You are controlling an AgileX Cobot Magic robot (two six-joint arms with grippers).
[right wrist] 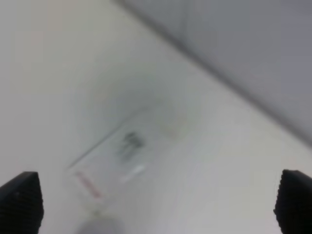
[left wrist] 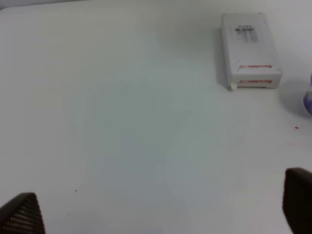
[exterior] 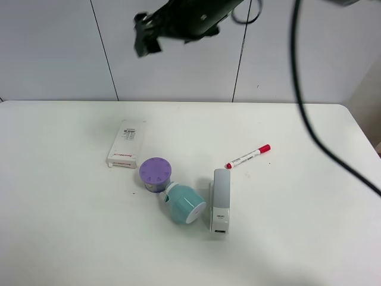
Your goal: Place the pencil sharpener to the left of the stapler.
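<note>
The teal pencil sharpener lies on its side with its white round face turned toward the table's front. It rests just left of the grey and white stapler, which lies lengthwise with its label near the front end. My right gripper hangs high above the back of the table, open, with nothing between its fingers. My left gripper is open too, over bare table; it does not show in the exterior view. Neither wrist view shows the sharpener or the stapler.
A purple round lidded tub touches the sharpener's narrow end. A flat white box lies behind it, seen also as the white box and blurred as the white box. A red marker lies behind the stapler. A black cable hangs at the right.
</note>
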